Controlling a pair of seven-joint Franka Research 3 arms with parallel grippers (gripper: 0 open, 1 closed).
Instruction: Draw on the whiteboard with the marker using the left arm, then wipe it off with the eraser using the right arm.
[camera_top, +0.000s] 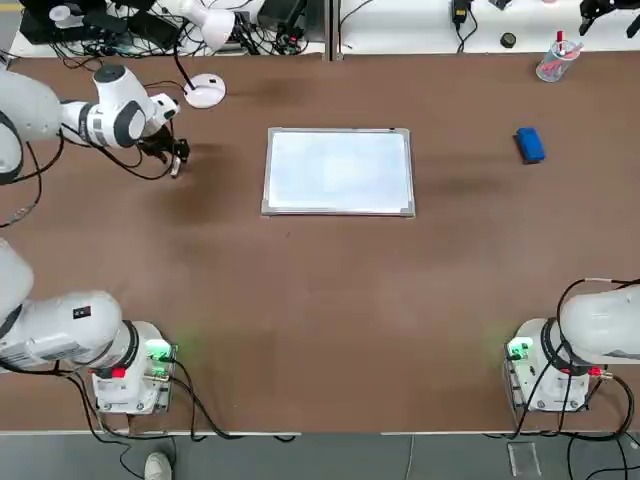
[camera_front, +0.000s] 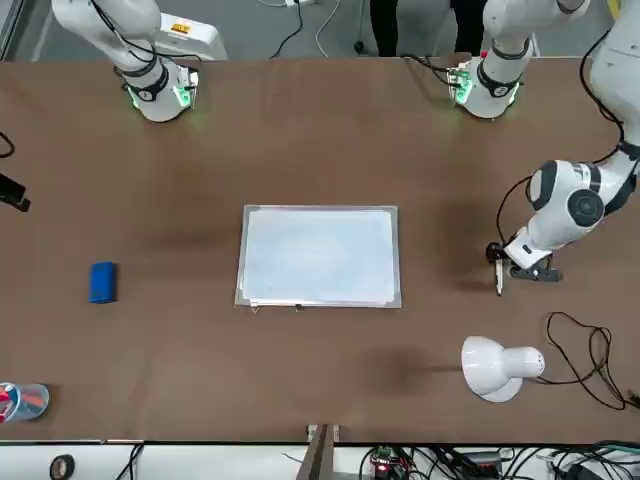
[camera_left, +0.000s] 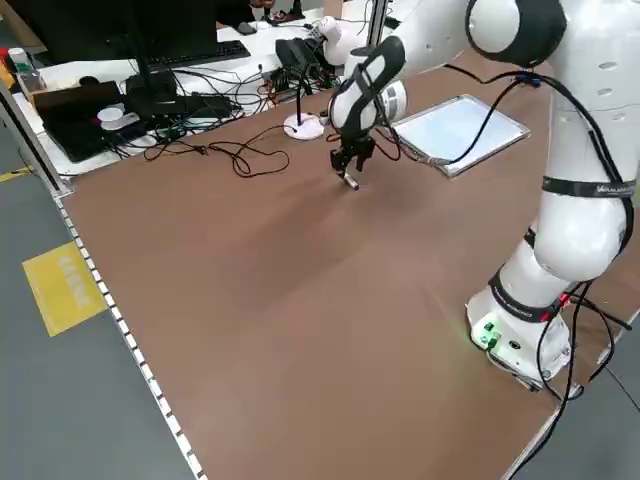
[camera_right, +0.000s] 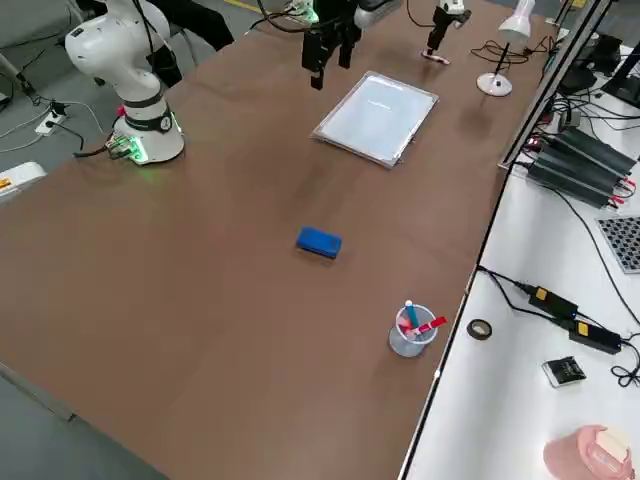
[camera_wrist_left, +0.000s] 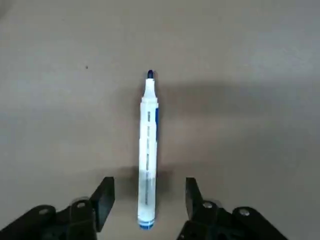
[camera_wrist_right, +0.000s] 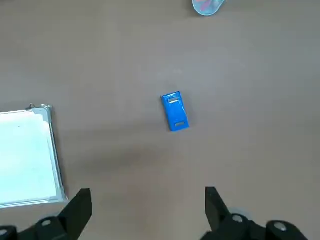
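Observation:
The marker (camera_wrist_left: 148, 160) lies flat on the brown table at the far left, a slim white stick with a dark blue tip. My left gripper (camera_wrist_left: 147, 187) is lowered over its rear end, open, with a finger on either side and a gap to each. From overhead the left gripper (camera_top: 175, 155) is left of the whiteboard (camera_top: 338, 171), which lies flat mid-table with a blank face. The blue eraser (camera_top: 529, 145) rests to the board's right. My right gripper (camera_wrist_right: 147, 200) hangs high and open, looking down on the eraser (camera_wrist_right: 175, 111).
A white lamp (camera_top: 205, 90) with a round base stands just behind the left gripper, its cable trailing over the table. A clear cup (camera_top: 553, 62) holding red items sits at the far right corner. Cables and equipment line the back edge.

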